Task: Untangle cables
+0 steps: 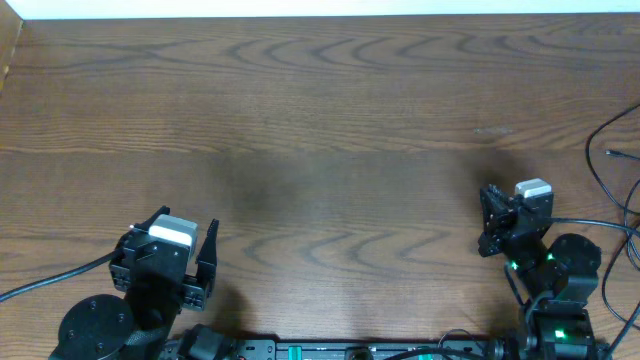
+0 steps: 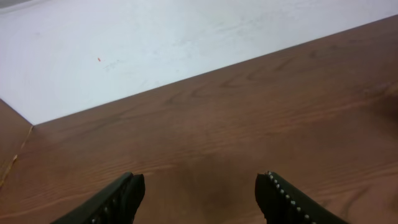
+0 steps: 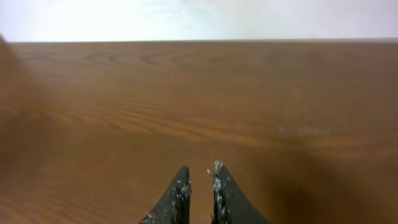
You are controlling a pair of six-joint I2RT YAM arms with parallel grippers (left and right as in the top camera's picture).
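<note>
L gripper [image 2: 200, 186] released, 2 fingers apart, holding nothing. R gripper [image 3: 200, 174] nearly clenched, holding nothing. Thin cables [image 1: 588, 150] lie at wood table's [image 1: 320, 120] R edge, near R arm.

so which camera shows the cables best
The overhead view. The cables appear only there, as thin black cords looping at the right edge of the table, partly cut off by the frame. Neither wrist view shows any of them, just tabletop.
</note>
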